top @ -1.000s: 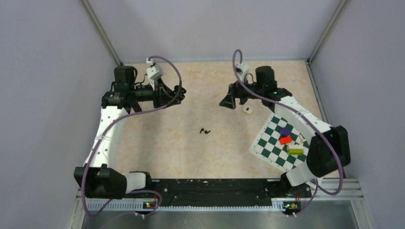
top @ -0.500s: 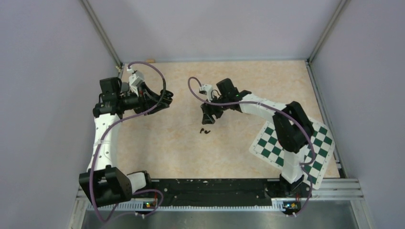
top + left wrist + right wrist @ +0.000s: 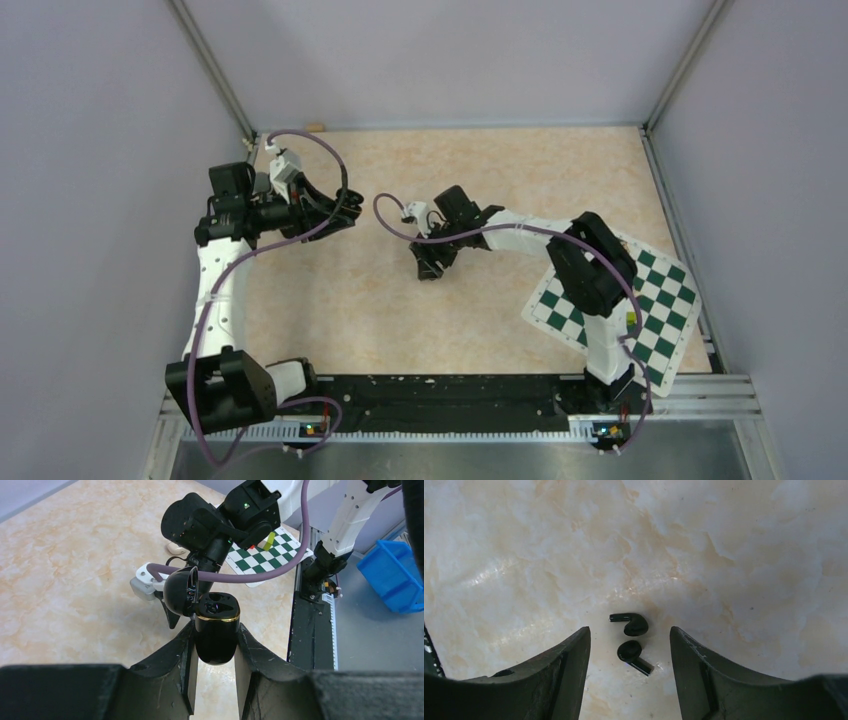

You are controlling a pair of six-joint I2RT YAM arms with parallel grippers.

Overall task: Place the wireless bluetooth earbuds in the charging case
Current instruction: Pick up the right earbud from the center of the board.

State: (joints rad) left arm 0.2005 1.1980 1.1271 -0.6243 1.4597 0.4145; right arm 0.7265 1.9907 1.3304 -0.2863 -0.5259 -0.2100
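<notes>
Right wrist view: the right gripper (image 3: 629, 631) has swept across the table (image 3: 524, 555) and now straddles both earbuds (image 3: 635, 625), jaws open, touching neither, while the left gripper (image 3: 215, 628) clamps the lid-open charging case (image 3: 216, 642) aloft, so a pickup looks next.

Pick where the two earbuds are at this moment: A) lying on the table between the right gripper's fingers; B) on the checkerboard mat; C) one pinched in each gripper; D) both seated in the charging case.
A: the right wrist view shows both earbuds lying on the table between the spread fingers of the right gripper, touched by neither finger.
</notes>
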